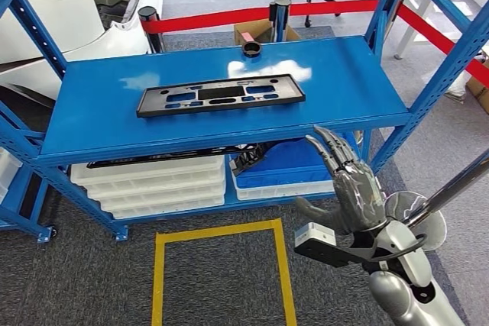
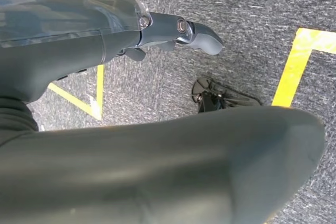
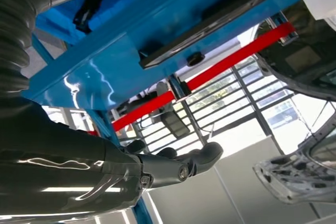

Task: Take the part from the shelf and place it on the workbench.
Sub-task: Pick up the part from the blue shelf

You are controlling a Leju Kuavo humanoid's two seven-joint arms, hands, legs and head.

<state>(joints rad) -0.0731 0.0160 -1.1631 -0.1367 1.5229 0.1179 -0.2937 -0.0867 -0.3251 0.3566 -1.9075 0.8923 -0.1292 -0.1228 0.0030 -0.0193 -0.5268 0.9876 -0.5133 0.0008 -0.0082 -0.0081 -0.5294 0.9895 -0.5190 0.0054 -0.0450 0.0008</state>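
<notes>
Part: the long black plastic panel (image 1: 221, 95) with cut-out slots lies flat on the top deck of the blue shelf (image 1: 357, 85), near the middle, lengthwise along the deck; nothing touches it
Right hand: the right hand (image 1: 346, 181) is raised in front of the shelf's front edge, right of the panel and well apart from it; fingers spread and holding nothing, fingertips reaching up to the deck's lip
Left hand: the left hand (image 2: 178, 30) hangs over grey carpet; the thumb and a whole finger show, the finger held out nearly straight, with other fingertips behind it
Hidden: the lower shelf sits in shadow under the deck; a dark object beside the trays is too murky to name
Containers: a stack of white trays (image 1: 153, 185) on the lower level at the left, a blue bin (image 1: 283, 166) on white trays at the right; their contents cannot be made out
Small item: a black ring-shaped cap (image 1: 251, 49) stands at the deck's back edge, behind the panel
Edges: bare blue deck lies all round the panel; a red barrier belt (image 1: 219, 17) runs behind the shelf
Floor: a yellow tape square (image 1: 221, 265) marks the carpet in front of the shelf
</notes>
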